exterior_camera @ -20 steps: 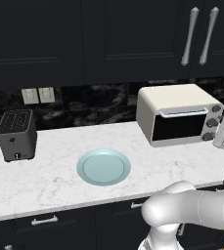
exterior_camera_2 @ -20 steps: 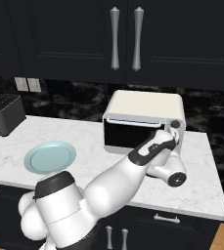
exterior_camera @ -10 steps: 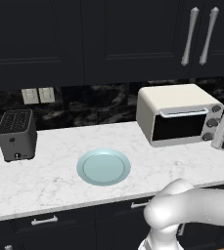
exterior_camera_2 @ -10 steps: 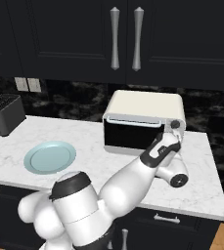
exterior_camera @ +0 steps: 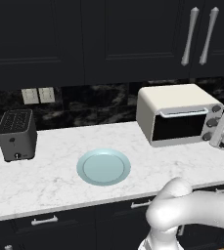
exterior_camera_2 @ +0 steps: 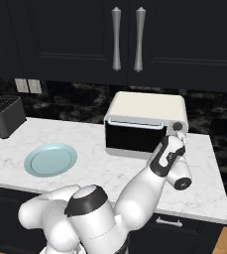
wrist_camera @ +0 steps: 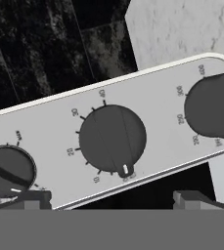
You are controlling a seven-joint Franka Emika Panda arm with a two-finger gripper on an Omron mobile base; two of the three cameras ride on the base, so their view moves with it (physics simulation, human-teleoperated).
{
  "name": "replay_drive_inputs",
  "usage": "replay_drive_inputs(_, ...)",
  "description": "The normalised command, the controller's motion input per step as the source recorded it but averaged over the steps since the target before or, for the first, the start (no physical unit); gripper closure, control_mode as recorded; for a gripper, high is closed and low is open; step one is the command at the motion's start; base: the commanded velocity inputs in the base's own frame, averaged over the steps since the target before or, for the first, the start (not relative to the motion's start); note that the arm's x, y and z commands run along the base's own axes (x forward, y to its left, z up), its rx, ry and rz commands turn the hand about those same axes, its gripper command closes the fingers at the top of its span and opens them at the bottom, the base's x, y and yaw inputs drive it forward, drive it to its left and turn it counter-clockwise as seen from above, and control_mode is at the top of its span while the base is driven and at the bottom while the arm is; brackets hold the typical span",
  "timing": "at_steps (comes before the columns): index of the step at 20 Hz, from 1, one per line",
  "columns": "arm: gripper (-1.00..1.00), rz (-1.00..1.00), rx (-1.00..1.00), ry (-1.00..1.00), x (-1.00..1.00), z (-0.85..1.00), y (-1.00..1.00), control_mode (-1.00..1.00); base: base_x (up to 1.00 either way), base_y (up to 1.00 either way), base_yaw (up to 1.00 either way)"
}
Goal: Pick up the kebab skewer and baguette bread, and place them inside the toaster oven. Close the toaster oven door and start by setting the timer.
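Observation:
The cream-white toaster oven (exterior_camera: 172,100) (exterior_camera_2: 147,106) stands at the back of the counter. Its dark glass toaster oven door (exterior_camera: 179,126) (exterior_camera_2: 134,137) is shut, with the silver handle along its top. My gripper (exterior_camera: 217,128) (exterior_camera_2: 177,136) (wrist_camera: 112,200) hovers right in front of the side knob panel (wrist_camera: 59,132), open, with nothing between its fingers. In the hand view the middle knob (wrist_camera: 112,139) lies just above the gap between the two fingertips, with another knob (wrist_camera: 8,171) to its left and one (wrist_camera: 213,105) to its right. The kebab skewer and the baguette bread are hidden.
A pale blue plate (exterior_camera: 103,166) (exterior_camera_2: 50,159) with nothing on it lies on the marble counter (exterior_camera: 50,180). A dark grey slot toaster (exterior_camera: 16,134) (exterior_camera_2: 3,116) stands far left. Dark cabinets hang overhead. The counter ends just right of the oven (exterior_camera_2: 219,198).
The elbow has swung and the hand has edged slightly down and closer to the knob panel. The jaws have stayed wide open. Oven, plate and toaster have not moved.

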Motion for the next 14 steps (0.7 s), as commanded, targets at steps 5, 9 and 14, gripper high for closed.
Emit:
replay_drive_inputs(5,-1.0,-0.03,-0.02,-0.01,0.24,-0.16,-0.18,-1.0,0.0,0.0,0.0)
replay_drive_inputs(9,-1.0,-0.03,-0.03,0.0,0.2,-0.13,-0.19,-1.0,0.0,0.0,0.0)
replay_drive_inputs(14,-1.0,-0.03,-0.02,0.0,0.06,-0.08,-0.13,-1.0,0.0,0.0,0.0)
